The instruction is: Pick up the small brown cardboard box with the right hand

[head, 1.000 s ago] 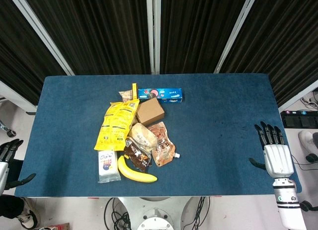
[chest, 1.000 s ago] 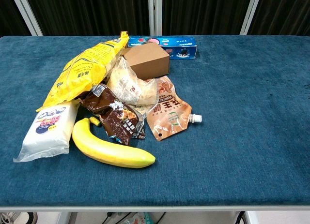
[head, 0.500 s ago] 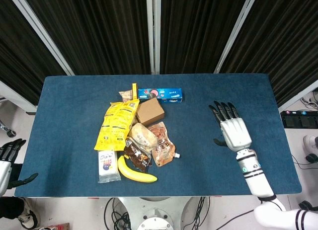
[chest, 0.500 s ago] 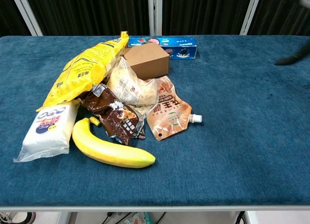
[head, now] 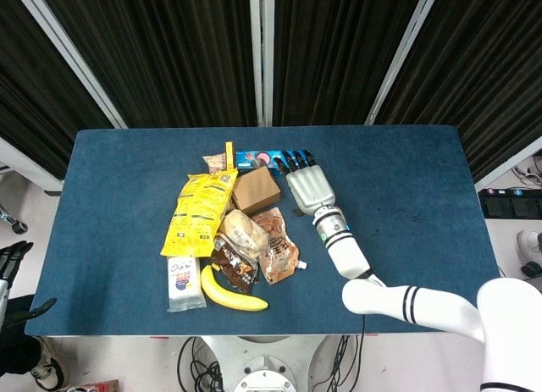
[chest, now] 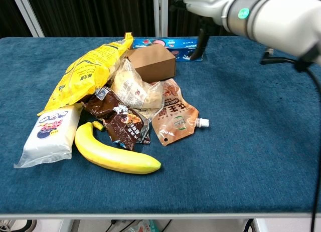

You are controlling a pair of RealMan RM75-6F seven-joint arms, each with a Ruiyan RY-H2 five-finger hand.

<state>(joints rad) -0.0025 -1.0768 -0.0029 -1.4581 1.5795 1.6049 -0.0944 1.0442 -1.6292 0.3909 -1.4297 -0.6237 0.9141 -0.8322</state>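
Approach step. The right robot hand [head: 310, 187] hovers with fingers spread, holding nothing, at 3 o'clock of the small brown cardboard box [head: 256, 190], mid-worktop [head: 398, 197]. Next: shift toward 9 o'clock, descend, straddle the box, close.

Snack-strewn blue table [head: 127, 197]

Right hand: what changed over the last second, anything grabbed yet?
The right hand swept from the table's right edge leftward and now hovers just right of the cardboard box, fingers spread over the blue cookie box. It holds nothing, and no contact with the cardboard box is visible. The pile, from the banana to the yellow bag, lies as before. The left hand stayed off the table's left corner.
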